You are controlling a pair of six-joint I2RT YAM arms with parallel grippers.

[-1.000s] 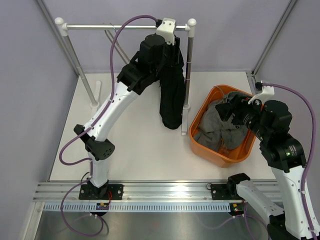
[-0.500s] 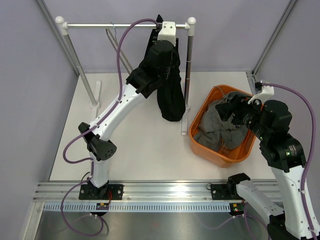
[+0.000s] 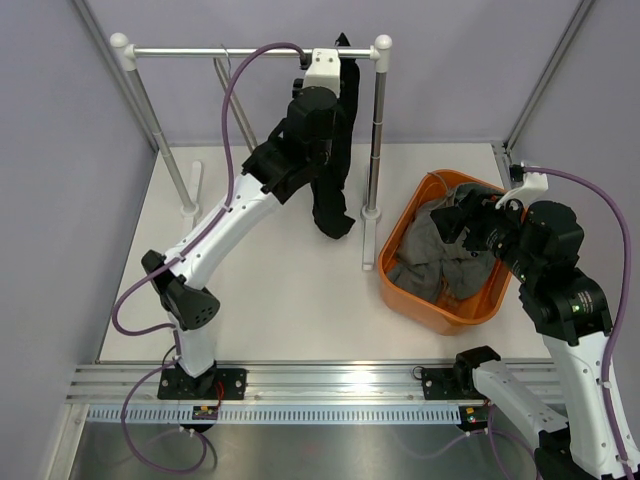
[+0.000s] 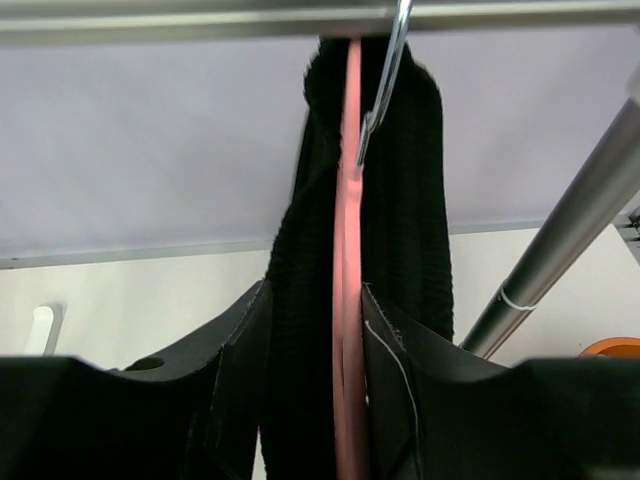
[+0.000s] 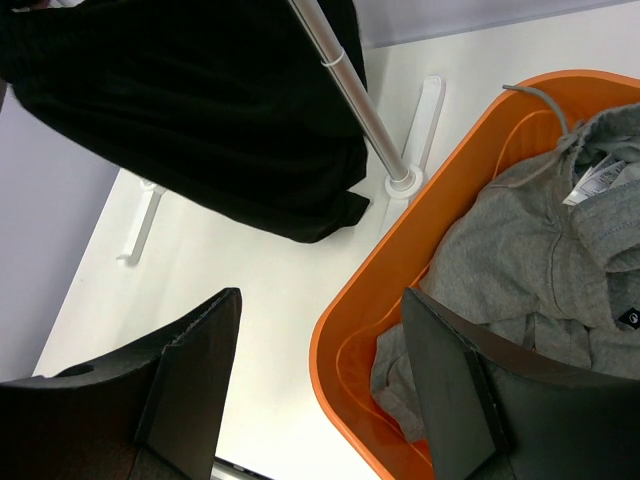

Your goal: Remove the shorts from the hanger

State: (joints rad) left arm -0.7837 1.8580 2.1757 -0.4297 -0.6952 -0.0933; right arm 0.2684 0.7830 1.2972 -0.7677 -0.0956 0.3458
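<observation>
From above, your left claw (image 3: 333,75) was at the far rail (image 3: 230,50), farther away than the right. The black shorts (image 3: 335,190) hung straight down beneath it.

Left wrist: its fingers (image 4: 235,340) flanked the shorts and pink hanger (image 4: 347,250); perhaps gripping, you couldn't tell.

Right wrist: the right claw (image 5: 318,300) gaped empty, with the shorts far-left of it.

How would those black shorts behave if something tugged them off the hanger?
Probably floppy: the black shorts hang in limp folds over the pink hanger. Likely light: that thin hanger carries them. Their ribbed fabric may drag rather than slip.
</observation>
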